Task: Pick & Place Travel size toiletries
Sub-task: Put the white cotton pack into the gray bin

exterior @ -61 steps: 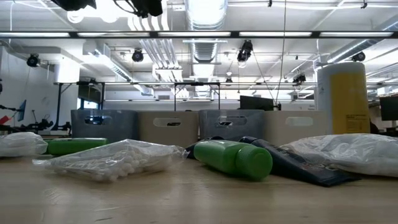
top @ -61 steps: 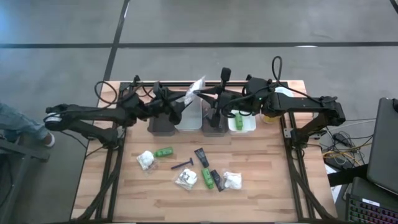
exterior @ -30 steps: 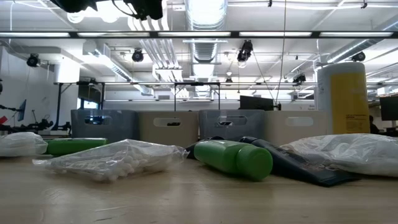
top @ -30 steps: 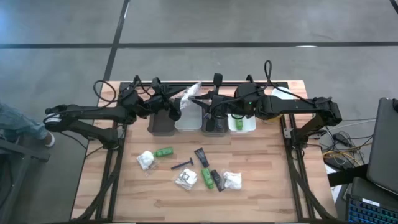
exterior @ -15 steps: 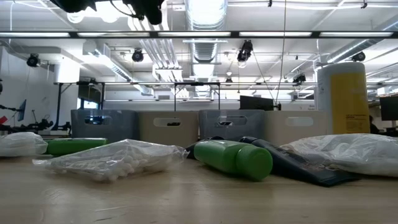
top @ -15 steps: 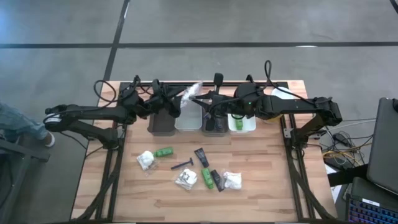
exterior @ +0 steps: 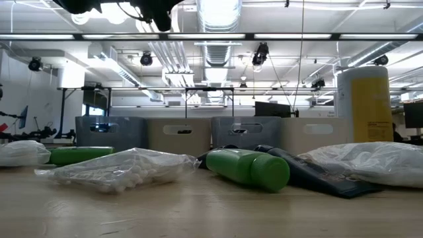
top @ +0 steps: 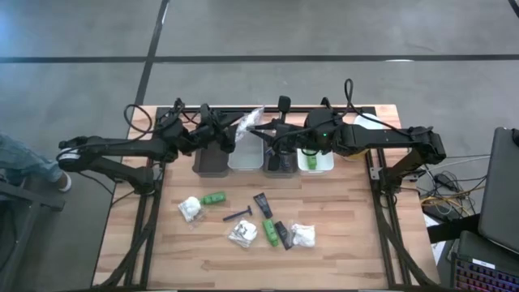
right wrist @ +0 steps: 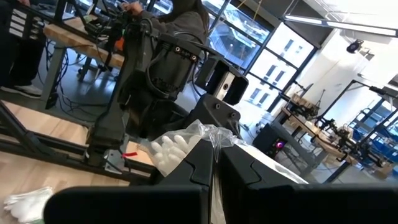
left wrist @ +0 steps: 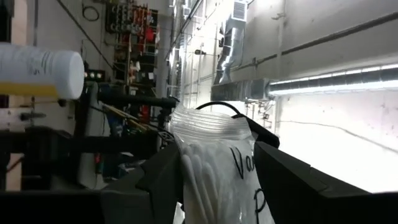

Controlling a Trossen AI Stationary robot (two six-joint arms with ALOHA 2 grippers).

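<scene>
You have very little to read here. In the left wrist view, the clear-wrapped packet [left wrist: 214, 165] carries dark handwritten marks: the upper line starts with what looks like "Va", and below it a single letter, perhaps "P", with the rest cut off or hidden. In the low view, the tall yellow bottle [exterior: 364, 99] has a printed label, but its lettering is too small to make out.

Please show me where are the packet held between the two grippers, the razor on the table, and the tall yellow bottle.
clear-wrapped packet [left wrist: 214, 165]: left wrist view, middle of the plastic wrap.
razor [top: 237, 215]: high view, middle of the handle.
tall yellow bottle [exterior: 364, 106]: low view, yellow body.
</scene>
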